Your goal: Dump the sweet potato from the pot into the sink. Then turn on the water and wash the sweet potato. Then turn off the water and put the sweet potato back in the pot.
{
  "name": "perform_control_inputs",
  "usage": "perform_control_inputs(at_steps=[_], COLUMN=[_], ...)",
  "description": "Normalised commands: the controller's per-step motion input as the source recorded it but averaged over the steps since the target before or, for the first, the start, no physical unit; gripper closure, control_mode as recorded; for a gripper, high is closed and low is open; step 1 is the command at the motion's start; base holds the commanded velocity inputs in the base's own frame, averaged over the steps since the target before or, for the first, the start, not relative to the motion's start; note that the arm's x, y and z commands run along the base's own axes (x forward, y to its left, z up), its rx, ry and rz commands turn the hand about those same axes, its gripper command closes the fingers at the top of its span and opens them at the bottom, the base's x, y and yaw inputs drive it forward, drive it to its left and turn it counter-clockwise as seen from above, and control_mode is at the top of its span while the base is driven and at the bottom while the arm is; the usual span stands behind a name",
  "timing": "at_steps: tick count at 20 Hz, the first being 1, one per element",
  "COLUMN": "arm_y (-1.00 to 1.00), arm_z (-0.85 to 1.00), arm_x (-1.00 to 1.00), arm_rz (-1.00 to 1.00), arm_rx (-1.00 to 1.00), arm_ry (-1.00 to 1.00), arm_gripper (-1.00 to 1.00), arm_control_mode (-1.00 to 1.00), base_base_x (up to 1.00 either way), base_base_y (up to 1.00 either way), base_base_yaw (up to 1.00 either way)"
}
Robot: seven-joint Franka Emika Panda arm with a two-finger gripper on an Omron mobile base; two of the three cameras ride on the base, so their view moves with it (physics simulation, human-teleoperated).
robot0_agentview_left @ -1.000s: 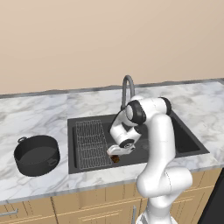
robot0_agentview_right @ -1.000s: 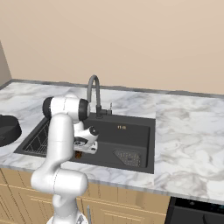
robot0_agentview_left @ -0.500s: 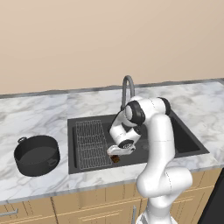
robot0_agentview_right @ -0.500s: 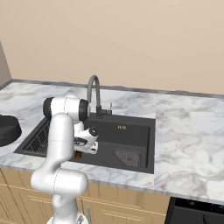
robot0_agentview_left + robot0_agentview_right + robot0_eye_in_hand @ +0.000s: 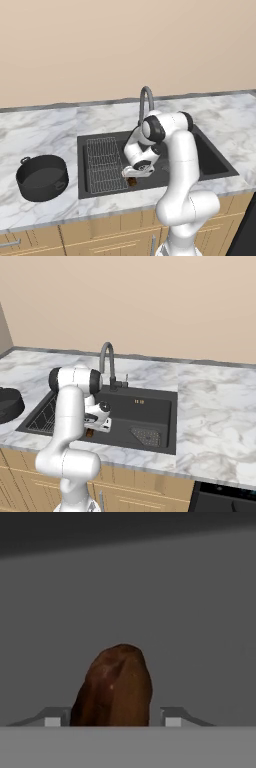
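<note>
Potato (image 5: 114,687) is in the sink (image 5: 210,160), gripped between our hand's (image 5: 133,176) fingertips (image 5: 172,716). Pot (image 5: 42,177) on tabletop at 9 o'clock. Looks firm, light, probably wet-slick: we'd keep it pinched.

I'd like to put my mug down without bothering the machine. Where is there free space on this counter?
The marble counter right of the sink is bare, and so is the strip behind the faucet. On the left, the pot takes part of the counter. It is crowded low in the sink, where the gripper holds the sweet potato beside the wire rack.
</note>
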Motion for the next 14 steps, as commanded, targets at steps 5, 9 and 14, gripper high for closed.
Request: perform_control_inputs(at_steps=[5, 9, 14], arm_y=[0.00, 0.00, 0.00], arm_z=[-0.01, 0.20, 0.55], arm_x=[-0.07, -0.24, -0.23], arm_rz=[-0.05, -0.03, -0.03], arm_rx=[0.00, 0.00, 0.00], arm_ry=[0.00, -0.05, -0.10], arm_gripper=[1.00, 1.00, 1.00], arm_control_mode=[-1.00, -1.00, -1.00], base_base_x=[0.00, 0.00, 0.00], base_base_y=[0.00, 0.00, 0.00], base_base_yaw=[0.00, 0.00, 0.00])
